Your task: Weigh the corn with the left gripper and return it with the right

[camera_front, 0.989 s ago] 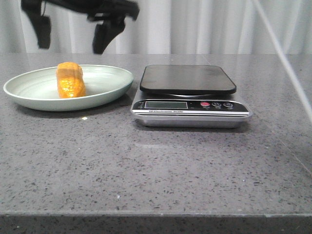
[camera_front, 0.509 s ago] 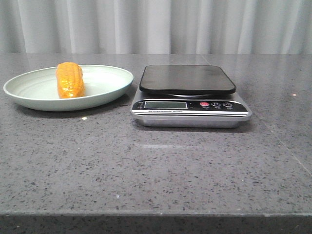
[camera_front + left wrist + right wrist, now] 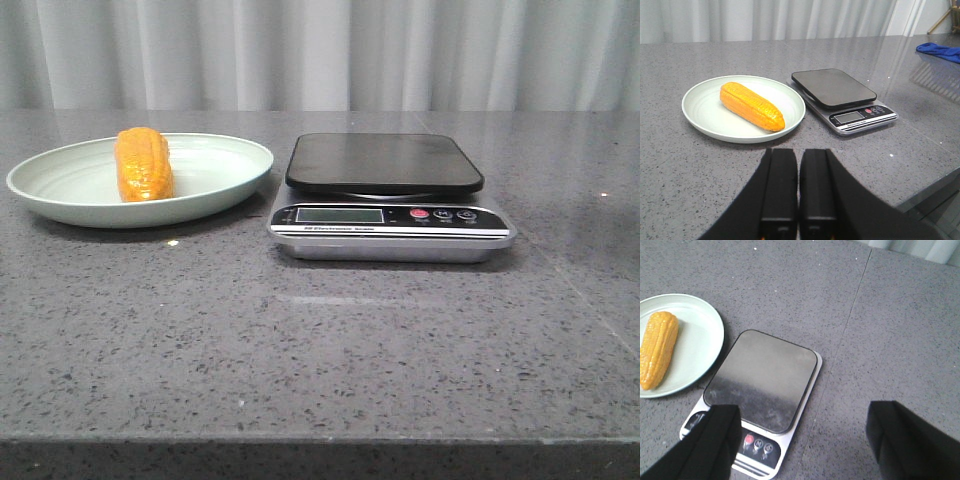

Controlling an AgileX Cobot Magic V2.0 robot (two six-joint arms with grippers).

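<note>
The orange-yellow corn (image 3: 144,164) lies on the pale green plate (image 3: 215,160) at the left of the table; it also shows in the left wrist view (image 3: 751,105) and the right wrist view (image 3: 658,348). The kitchen scale (image 3: 385,195) stands bare to the plate's right. My left gripper (image 3: 798,152) is shut and empty, held well back from the plate over the table's near side. My right gripper (image 3: 805,412) is wide open and empty, high above the scale (image 3: 762,387) and the bare table beside it. Neither gripper shows in the front view.
The grey stone table (image 3: 320,340) runs to a front edge close to the camera. A blue cloth (image 3: 939,50) lies at the far right of the table in the left wrist view. White curtains (image 3: 320,50) hang behind.
A second ago a blurred black gripper hung over the plate at the top of the front view. It has since left that view. The corn, plate and scale have not moved.
</note>
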